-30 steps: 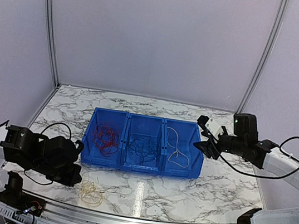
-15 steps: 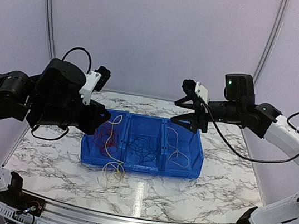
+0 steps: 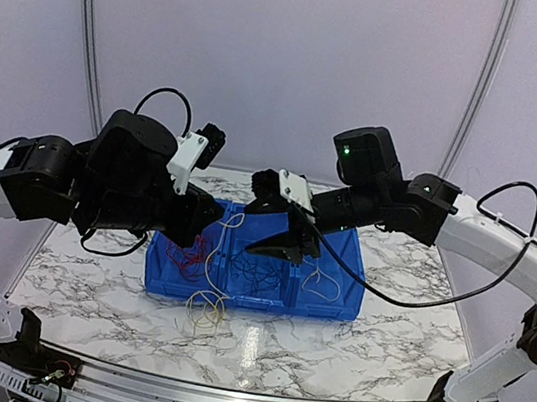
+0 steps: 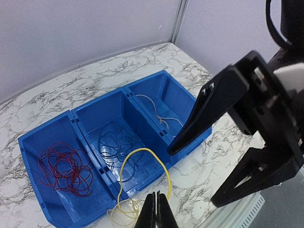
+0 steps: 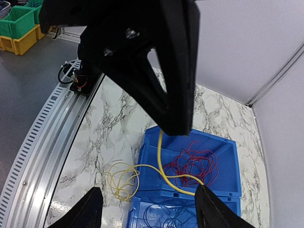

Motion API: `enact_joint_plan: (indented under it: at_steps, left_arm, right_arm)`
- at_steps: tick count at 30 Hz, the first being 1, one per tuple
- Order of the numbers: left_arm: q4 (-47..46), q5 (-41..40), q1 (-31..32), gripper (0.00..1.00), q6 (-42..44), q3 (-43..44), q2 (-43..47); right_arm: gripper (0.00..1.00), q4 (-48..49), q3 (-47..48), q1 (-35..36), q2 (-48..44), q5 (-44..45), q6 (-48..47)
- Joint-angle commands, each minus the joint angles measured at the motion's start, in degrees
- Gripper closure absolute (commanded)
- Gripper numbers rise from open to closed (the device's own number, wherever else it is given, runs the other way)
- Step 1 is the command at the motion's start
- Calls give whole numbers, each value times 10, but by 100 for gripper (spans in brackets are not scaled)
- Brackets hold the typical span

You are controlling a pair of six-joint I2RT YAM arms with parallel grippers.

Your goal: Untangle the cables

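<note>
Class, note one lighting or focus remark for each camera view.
Top view: a bright glare streak on the table before the bin. Left wrist view: the right gripper looms as a dark silhouette. Right wrist view: the left gripper likewise.

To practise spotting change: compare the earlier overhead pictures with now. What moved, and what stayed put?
The left gripper, shut on the yellow cable, rose from low at left, pulling it up from the table. The right gripper, open, rose and swung left over the bin. The bin, red cable, dark cable and white cable stayed.
</note>
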State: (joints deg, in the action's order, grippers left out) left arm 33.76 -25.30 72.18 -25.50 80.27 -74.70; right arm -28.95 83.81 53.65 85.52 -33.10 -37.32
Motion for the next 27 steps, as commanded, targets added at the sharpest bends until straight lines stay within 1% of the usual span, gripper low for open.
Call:
enact_joint_plan:
  at_steps: [1,4,6,10,12,17,19,21,23,24,25,26,27]
  left_arm:
    - [-59,26,-2,100,-9,-15,32]
    - [-70,31,-4,100,-14,-20,38]
    - [-78,31,-5,100,-15,-25,42]
    - [-89,36,-8,100,-17,-32,44]
    - [-91,37,-9,100,-17,-35,46]
    - [-104,31,-11,100,-19,-48,54]
    - [-112,22,-12,100,-20,-56,61]
    - [-117,2,-12,100,-20,-68,70]
    - [-120,-26,-12,71,-16,-92,86]
    - [-129,-41,-12,59,-11,-113,98]
    - [-143,-48,-12,51,0,-143,113]
    - [-166,-49,-12,46,10,-174,128]
    - [-195,-41,-12,44,22,-211,142]
  right_arm:
    - [34,10,1,26,7,34,-28]
    - [36,22,5,34,17,40,-22]
    - [41,32,5,36,20,42,-13]
    - [56,63,8,37,28,65,15]
    - [67,76,11,37,33,81,26]
    - [88,91,21,37,43,93,47]
    - [100,92,27,37,46,92,57]
    - [100,88,36,37,46,90,61]
    - [100,76,49,34,42,91,60]
    - [100,67,55,31,37,91,61]
    - [100,64,62,26,34,88,63]
    - [100,58,69,21,30,85,67]
    - [100,50,78,14,27,80,71]
